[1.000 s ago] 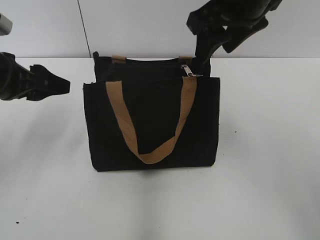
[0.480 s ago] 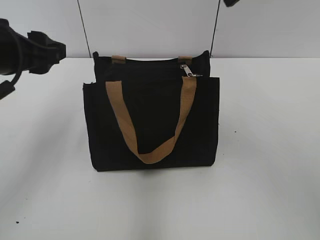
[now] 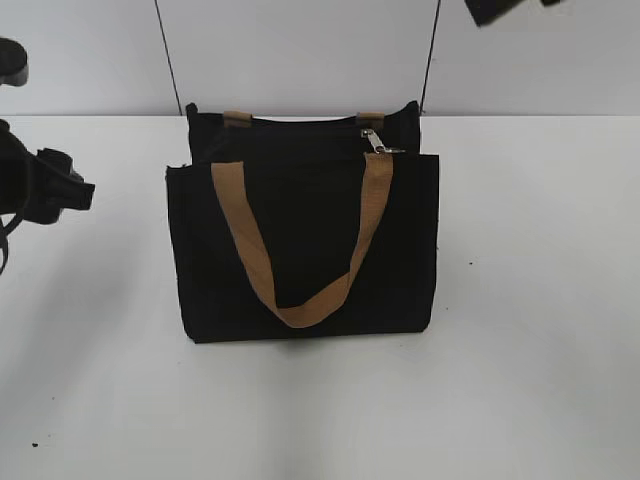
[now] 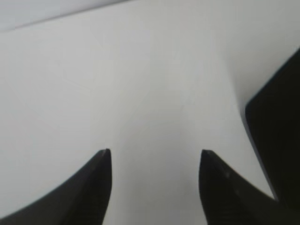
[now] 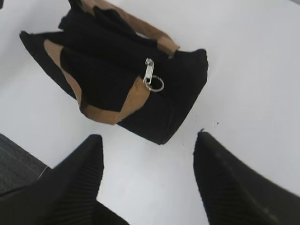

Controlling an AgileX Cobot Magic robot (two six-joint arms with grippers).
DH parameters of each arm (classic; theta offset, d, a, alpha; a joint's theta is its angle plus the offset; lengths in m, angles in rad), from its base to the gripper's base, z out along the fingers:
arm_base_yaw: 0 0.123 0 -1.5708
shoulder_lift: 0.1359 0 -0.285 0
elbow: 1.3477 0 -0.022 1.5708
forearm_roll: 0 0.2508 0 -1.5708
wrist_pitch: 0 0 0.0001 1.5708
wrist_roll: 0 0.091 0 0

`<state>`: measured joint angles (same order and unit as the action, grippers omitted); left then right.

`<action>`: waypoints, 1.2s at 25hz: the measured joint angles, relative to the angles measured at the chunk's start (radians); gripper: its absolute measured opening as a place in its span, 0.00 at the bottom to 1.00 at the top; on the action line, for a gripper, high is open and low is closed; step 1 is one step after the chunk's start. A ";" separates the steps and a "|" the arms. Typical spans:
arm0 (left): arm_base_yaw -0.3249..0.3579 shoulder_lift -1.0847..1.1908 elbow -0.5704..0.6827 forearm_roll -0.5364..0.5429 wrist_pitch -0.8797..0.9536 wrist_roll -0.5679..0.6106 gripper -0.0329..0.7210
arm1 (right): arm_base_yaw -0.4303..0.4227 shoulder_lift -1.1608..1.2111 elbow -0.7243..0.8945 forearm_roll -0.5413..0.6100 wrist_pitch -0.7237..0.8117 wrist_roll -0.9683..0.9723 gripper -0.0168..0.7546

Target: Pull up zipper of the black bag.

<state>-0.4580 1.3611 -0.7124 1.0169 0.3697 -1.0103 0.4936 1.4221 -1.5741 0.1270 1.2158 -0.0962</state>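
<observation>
right gripper (image 5: pixel 147 178): jaws spread wide, nothing in them. In my right wrist view it hangs over the table with the black bag (image 5: pixel 117 79) in the upper left of the frame; in the exterior view only a scrap of it shows at the top right corner.
left gripper (image 4: pixel 154 187): also spread and empty, just bare white table (image 4: pixel 140 84) between the fingers, a dark edge of the bag at the right side. In the exterior view it sits at the far left, well apart from the bag.
zipper (image 3: pixel 373 141): silver pull near the bag's upper right in the exterior view, just above the tan handle (image 3: pixel 300 300). The wrist view shows a little ring on it.
what could go wrong: the pull is tiny, so I reckon I could pinch the handle webbing or fabric instead. And with nobody holding the bag, a tug probably drags the whole thing.
bag contents: can't tell, the inside isn't visible from any view.
</observation>
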 joint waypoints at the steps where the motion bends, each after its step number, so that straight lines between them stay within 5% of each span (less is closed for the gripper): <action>1: 0.000 -0.016 0.000 -0.127 0.005 0.118 0.65 | 0.000 -0.011 0.029 0.000 -0.001 -0.001 0.64; 6: -0.002 -0.138 0.000 -0.702 0.138 0.663 0.67 | 0.000 -0.090 0.183 0.000 -0.001 -0.005 0.71; 10: -0.002 -0.252 0.000 -0.940 0.388 0.910 0.76 | 0.000 -0.176 0.295 0.000 0.000 -0.006 0.73; 17: -0.002 -0.499 0.000 -1.028 0.709 0.968 0.79 | 0.000 -0.441 0.539 0.003 -0.001 -0.005 0.73; 30: -0.002 -0.934 0.000 -1.112 0.846 1.041 0.79 | 0.000 -1.018 1.002 0.027 0.000 -0.005 0.73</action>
<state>-0.4599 0.4275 -0.7124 -0.0955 1.2161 0.0307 0.4936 0.4044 -0.5721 0.1543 1.2161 -0.1010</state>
